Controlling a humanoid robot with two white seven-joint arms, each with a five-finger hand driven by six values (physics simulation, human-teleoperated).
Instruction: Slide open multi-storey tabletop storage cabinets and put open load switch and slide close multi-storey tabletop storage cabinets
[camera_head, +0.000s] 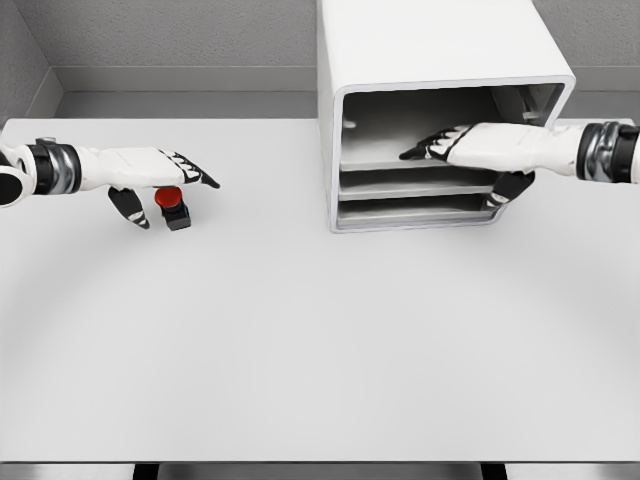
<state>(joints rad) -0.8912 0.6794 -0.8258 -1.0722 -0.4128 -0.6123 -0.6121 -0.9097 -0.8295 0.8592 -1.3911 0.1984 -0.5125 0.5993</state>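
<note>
left hand (150, 172) flat over the switch (172, 205), fingers straight, thumb down beside it, nothing gripped | switch on table (300, 350), left of cabinet (430, 60) | right hand (470, 145) fingers extended, reaching into cabinet's open front

No readable text, label, brand, number or sign is showing anywhere, neither on the white box-shaped storage cabinet (430, 60) at one o'clock nor on the red-capped switch (172, 204) at nine o'clock.
</note>
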